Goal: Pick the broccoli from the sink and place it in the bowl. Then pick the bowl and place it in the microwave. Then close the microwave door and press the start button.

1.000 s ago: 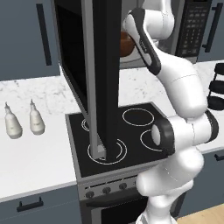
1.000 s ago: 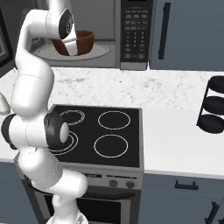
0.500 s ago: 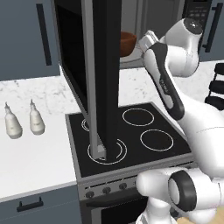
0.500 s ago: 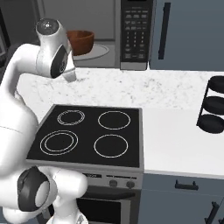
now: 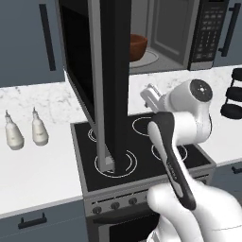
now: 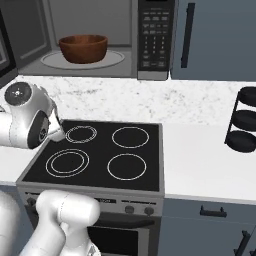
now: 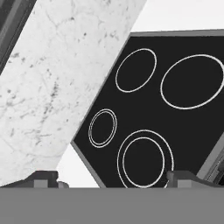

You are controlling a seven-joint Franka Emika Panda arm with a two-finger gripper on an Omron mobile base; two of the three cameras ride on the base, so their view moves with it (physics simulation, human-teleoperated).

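Claw (image 7: 111, 177) stood wide open with nothing between its two dark tips, which rose far apart at the bottom of the hand view; below it lay the black stovetop (image 7: 175, 109) with its four white burner rings, and beside that a strip of white marbled wall (image 7: 48, 87); in the left base view the claw (image 5: 150, 96) showed as a pale tip poking out behind the arm's round white wrist, above the stovetop (image 5: 142, 156) and clear of the microwave; the reddish-brown wooden bowl (image 6: 83, 48) sat upright on the round turntable (image 6: 112, 60) inside the microwave (image 6: 145, 40), well back from the hand; whether the broccoli lay inside the bowl could not be told from these angles; the microwave door (image 5: 111, 80) hung wide open, swung out over the stovetop's left side so that its black edge and grey inner frame stood nearly end-on to the left base camera; the keypad panel (image 6: 152, 37) faced forward at the microwave's right; two small pale bottles (image 5: 23, 132) stood side by side on the table left of the stovetop; a black tiered rack (image 6: 245, 120) stood on the table at the far right, well apart from the arm.
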